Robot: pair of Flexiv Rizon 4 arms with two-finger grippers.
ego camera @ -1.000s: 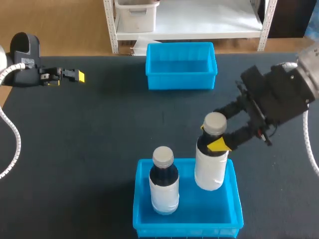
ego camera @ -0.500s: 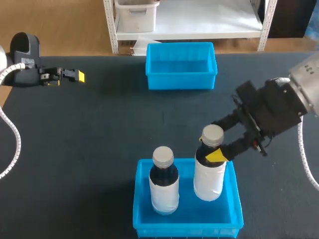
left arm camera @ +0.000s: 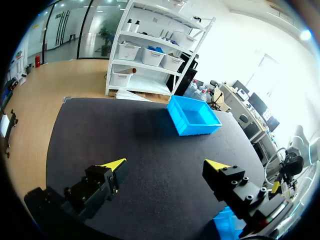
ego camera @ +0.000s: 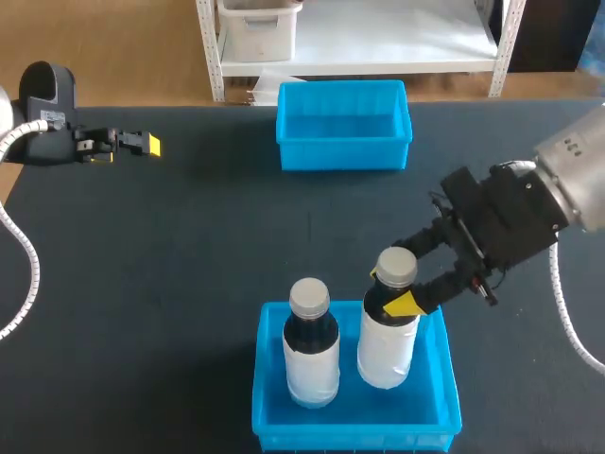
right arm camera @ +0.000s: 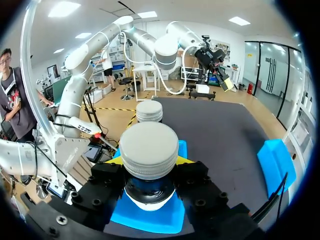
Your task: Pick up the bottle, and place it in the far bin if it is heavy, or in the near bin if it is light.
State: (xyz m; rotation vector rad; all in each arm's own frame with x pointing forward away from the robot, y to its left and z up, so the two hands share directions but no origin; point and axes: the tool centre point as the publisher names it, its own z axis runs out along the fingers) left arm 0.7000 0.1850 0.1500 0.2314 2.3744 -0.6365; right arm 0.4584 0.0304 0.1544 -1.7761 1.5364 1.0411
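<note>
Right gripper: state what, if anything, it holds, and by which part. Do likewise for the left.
The right gripper holds a bottle by its neck, just under the grey cap. The left gripper is open, holding nothing.

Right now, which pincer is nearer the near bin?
Right. The right pincer holds a bottle in the near bin; the left pincer sits far off at the table's far left.

near bin [ego camera: 258, 397]: front wall cut by edge | second bottle [right arm camera: 149, 111]: only cap shows behind held bottle [right arm camera: 149, 150]
</note>
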